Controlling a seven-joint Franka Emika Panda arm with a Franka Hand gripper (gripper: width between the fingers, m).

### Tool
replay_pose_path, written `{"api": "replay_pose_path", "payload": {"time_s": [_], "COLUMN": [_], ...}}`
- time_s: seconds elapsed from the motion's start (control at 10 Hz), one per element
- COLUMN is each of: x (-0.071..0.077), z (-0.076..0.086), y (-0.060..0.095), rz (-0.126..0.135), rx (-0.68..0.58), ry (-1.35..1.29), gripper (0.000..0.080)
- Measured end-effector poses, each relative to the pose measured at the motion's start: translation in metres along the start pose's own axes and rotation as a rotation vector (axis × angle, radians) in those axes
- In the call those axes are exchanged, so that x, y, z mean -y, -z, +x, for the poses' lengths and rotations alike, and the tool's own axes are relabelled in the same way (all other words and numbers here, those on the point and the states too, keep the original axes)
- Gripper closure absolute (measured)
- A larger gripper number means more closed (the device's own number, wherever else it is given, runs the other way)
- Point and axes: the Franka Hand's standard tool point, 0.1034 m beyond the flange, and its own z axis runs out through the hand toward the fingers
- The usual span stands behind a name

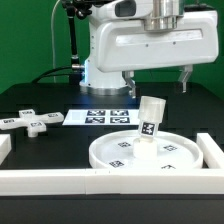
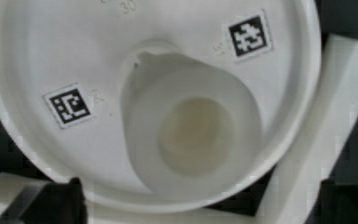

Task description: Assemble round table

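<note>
The end effector (image 1: 158,86) hangs over the middle of the scene with its dark fingers (image 1: 130,90) spread wide and nothing between them. Below that gap, the leg (image 1: 150,116) stands on end on the disc (image 1: 112,152), near the disc's middle. It leans a touch, and a square tag faces the exterior camera. Neither finger touches it.

The wrist view looks straight down the leg's hollow top, a pale oval, with two of the disc's tags showing beside it.

The disc lies flat on the black worktop (image 1: 40,145), tucked into a corner. The front border bar (image 1: 50,180) runs just beside its near edge. The side border bar (image 1: 210,150) sits close on the exterior view's right, so that side is hemmed in.

Behind the disc, the marker board (image 1: 100,117) lies flat, and the leg's top overlaps its edge in the exterior view.

The cross-shaped piece (image 1: 30,121) lies well apart, off to the exterior view's left. It rests flat on the worktop beside the marker board, with open surface around it.
</note>
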Motion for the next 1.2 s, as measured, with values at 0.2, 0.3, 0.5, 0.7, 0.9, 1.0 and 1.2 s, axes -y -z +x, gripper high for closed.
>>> {"api": "replay_pose_path", "payload": {"time_s": [0.2,0.3,0.5,0.7,0.9,1.0,1.2], "x": [0.002,0.002,0.004,0.009,0.009,0.008,0.003], "z": [0.001,0.001,-0.001,-0.005,-0.007,-0.008,-0.009], "y": [0.000,0.000,-0.004,-0.008,-0.013,-0.017,-0.019], "rz": [0.001,0.001,-0.001,-0.002,0.000,0.001,0.001], "rx": [-0.001,-0.001,-0.004,-0.008,0.000,0.003,0.007], "ry": [0.002,0.001,0.008,0.018,0.037,0.046,0.076], "gripper": [0.0151,0.0151,0.0151,0.0151,0.0151,0.0151,0.0151]}}
